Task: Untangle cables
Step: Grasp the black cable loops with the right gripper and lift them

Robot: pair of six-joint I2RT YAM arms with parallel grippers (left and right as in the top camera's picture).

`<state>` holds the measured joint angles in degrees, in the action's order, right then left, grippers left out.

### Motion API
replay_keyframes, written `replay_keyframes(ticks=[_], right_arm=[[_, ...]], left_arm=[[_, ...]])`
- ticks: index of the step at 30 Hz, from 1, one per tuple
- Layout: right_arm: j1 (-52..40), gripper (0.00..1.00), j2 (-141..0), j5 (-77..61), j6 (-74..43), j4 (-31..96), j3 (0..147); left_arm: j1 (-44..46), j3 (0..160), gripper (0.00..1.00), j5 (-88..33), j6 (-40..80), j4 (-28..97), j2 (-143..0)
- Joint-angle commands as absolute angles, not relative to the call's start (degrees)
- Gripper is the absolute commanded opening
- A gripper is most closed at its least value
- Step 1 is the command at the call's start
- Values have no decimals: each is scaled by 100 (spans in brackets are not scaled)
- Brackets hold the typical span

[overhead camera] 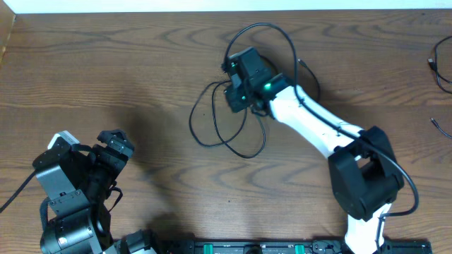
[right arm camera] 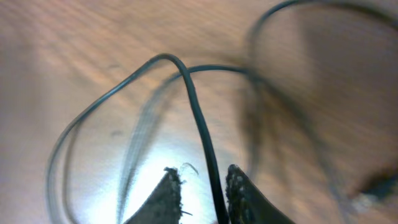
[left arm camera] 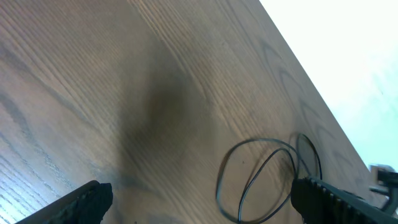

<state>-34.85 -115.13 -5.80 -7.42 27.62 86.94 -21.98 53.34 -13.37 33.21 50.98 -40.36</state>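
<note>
A tangle of thin black cables [overhead camera: 212, 130] lies in loops at the table's middle, with one loop arching up at the back [overhead camera: 272, 28]. My right gripper [overhead camera: 236, 92] is above the tangle. In the right wrist view its fingers [right arm camera: 202, 183] are nearly together with one black cable strand [right arm camera: 199, 112] running between them, other loops blurred beyond. My left gripper [overhead camera: 113, 144] is open and empty at the front left, well clear of the tangle. In the left wrist view [left arm camera: 199, 199] the cable loops [left arm camera: 261, 140] lie ahead by the right finger. No white cable shows.
More thin black cable ends lie at the table's right edge [overhead camera: 439, 67] and lower down [overhead camera: 441, 127]. The table's far edge [overhead camera: 212, 10] runs along the top. The right arm's white link [overhead camera: 311, 123] stretches across the middle right.
</note>
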Motion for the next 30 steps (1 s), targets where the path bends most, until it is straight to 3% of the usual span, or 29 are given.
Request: replay_keyframes(ticks=[1, 3, 5, 13, 30], right_arm=[[-3920, 36, -11824, -1120, -829, 2707, 8678], [-4106, 57, -11974, -1105, -829, 2674, 8678], [-4257, 99, -12119, -989, -836, 2644, 8678], [-4587, 99, -12481, 1330, -2298, 2547, 8678], [-4547, 99, -12829, 2174, -4394, 2600, 8678]], left_arm=[[-2222, 5487, 96, -1299, 3347, 5098, -4034], [-2222, 5487, 96, -1299, 3347, 5100, -4034], [-2222, 5487, 96, -1299, 3347, 5098, -4034], [-2222, 5487, 96, -1299, 3347, 5098, -4034], [-2222, 5487, 96, -1299, 3347, 5100, -4034]])
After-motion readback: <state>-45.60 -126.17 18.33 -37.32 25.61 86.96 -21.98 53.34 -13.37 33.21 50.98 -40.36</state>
